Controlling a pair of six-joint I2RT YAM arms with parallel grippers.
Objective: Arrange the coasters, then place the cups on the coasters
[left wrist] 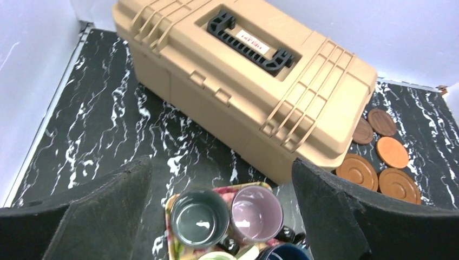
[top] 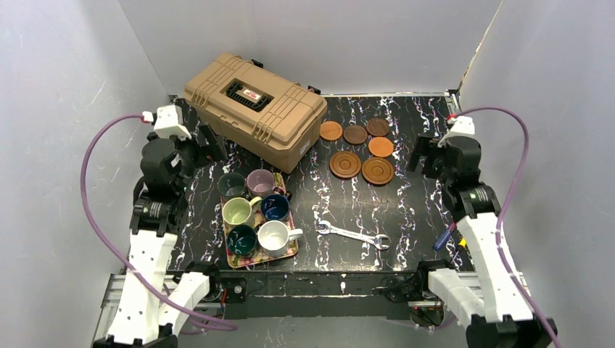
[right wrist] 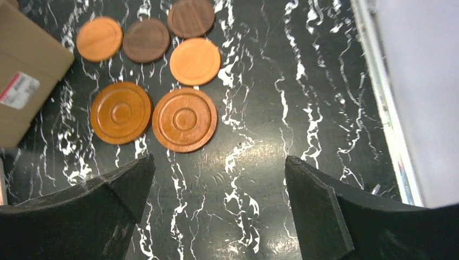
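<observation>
Several round wooden coasters lie grouped at the back right of the table. Two are larger and rimmed (top: 345,164) (right wrist: 184,119), and the smaller flat ones (top: 355,134) (right wrist: 195,61) sit behind them. Several cups stand on a floral tray (top: 250,262) at the front left, among them a dark green cup (left wrist: 199,219), mauve cup (left wrist: 256,212), white cup (top: 274,235) and teal cup (top: 241,239). My left gripper (left wrist: 222,162) hangs open above the tray's far end. My right gripper (right wrist: 219,158) is open over bare table just in front of the coasters. Neither holds anything.
A tan toolbox (top: 254,109) with a black handle fills the back left, close to the tray and the coasters. A metal wrench (top: 353,234) lies front centre. A blue-handled tool (top: 444,239) rests beside the right arm. Grey walls enclose the table.
</observation>
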